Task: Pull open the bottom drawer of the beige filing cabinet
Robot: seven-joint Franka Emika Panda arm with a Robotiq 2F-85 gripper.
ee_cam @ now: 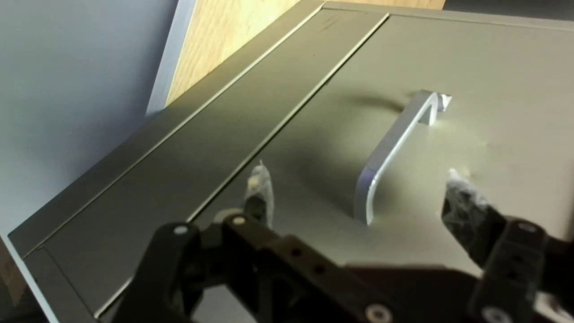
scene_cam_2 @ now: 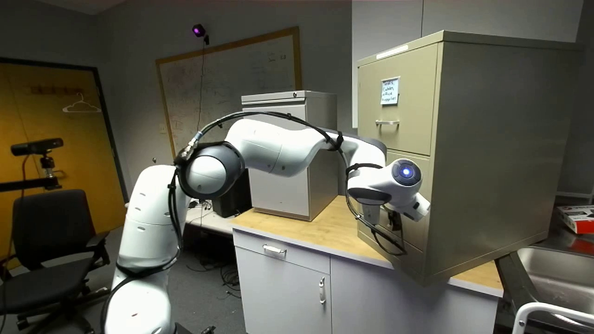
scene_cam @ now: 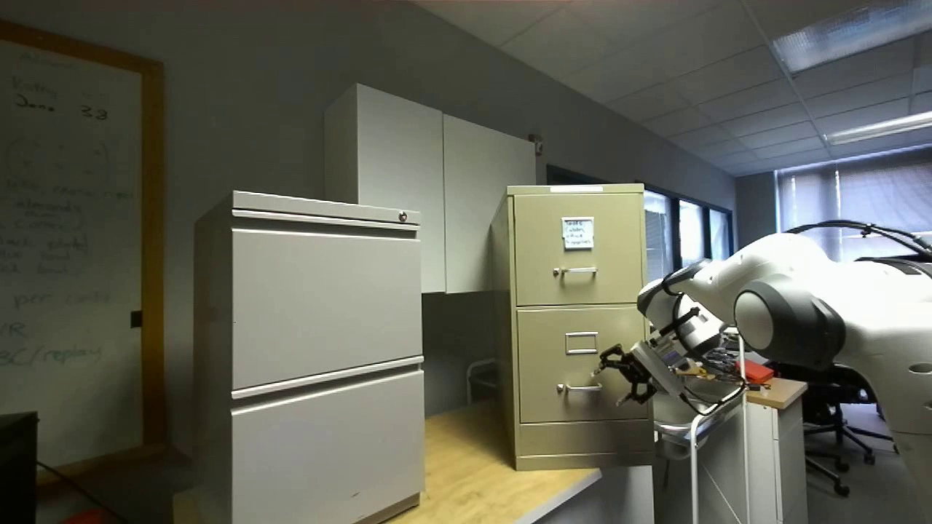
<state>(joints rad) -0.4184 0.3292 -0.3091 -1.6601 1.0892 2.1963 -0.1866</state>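
The beige filing cabinet (scene_cam: 539, 255) stands on the counter in both exterior views (scene_cam_2: 492, 153). Its bottom drawer (scene_cam: 539, 364) is closed, flush with the front. The drawer's silver handle (scene_cam: 579, 388) shows close in the wrist view (ee_cam: 394, 143). My gripper (scene_cam: 609, 387) is just in front of the bottom drawer, by the right end of the handle. In the wrist view the gripper (ee_cam: 356, 177) is open, its fingers wide apart. The handle's near end lies between them in the picture, with no visible contact. In an exterior view my wrist hides most of the gripper and the handle.
A pale grey cabinet (scene_cam: 328, 306) stands beside it on the wooden counter (scene_cam: 466, 451). A sink (scene_cam_2: 557, 273) and a white rail (scene_cam_2: 557, 310) are on the cabinet's far side. The counter edge (scene_cam_2: 315, 246) runs below the cabinet front, which overhangs it.
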